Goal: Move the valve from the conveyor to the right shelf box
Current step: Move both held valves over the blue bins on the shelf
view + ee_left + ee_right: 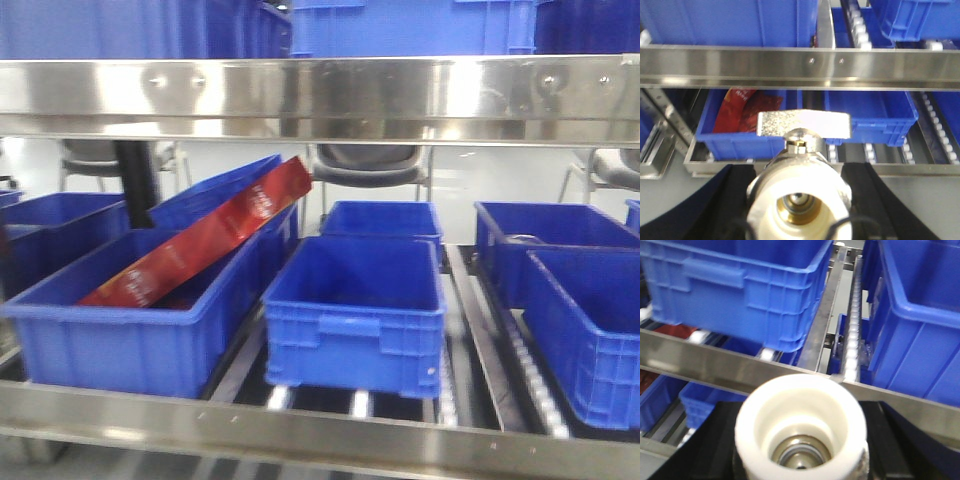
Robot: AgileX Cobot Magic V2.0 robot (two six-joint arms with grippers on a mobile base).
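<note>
**white-capped valves gripped by both arms at the shelf**

white plastic caps the open end of each valve, and both wrist views look straight down that end. the left gripper [799, 172] is closed on the left valve [800, 200]: its black fingers [722, 205] press against either side of the metal body, and the silver butterfly handle [804, 124] stands crosswise on top. brass shows inside the bore. beyond it a steel rail [800, 65] crosses the view, and below that rail sits a lower blue box [740, 142] holding red packaging [747, 107].

the right gripper [800, 410] holds the right valve [790, 390] the same way, with dark fingers [705, 450] flanking the cap. its handle is hidden. ahead of it are a tall blue box [740, 290], a roller track [855, 325] and, at the right edge, the wall of another blue box [920, 340].

the front view shows the shelf under a shiny steel beam [320, 95]. a left box [130, 320] carries a long red carton [200, 245] leaning tilted over its rim, a middle box [355, 310] stands just beside it, and the right front box [590, 330] sits at the edge with a rear box [545, 235] behind. neither valve is inside any box.
</note>
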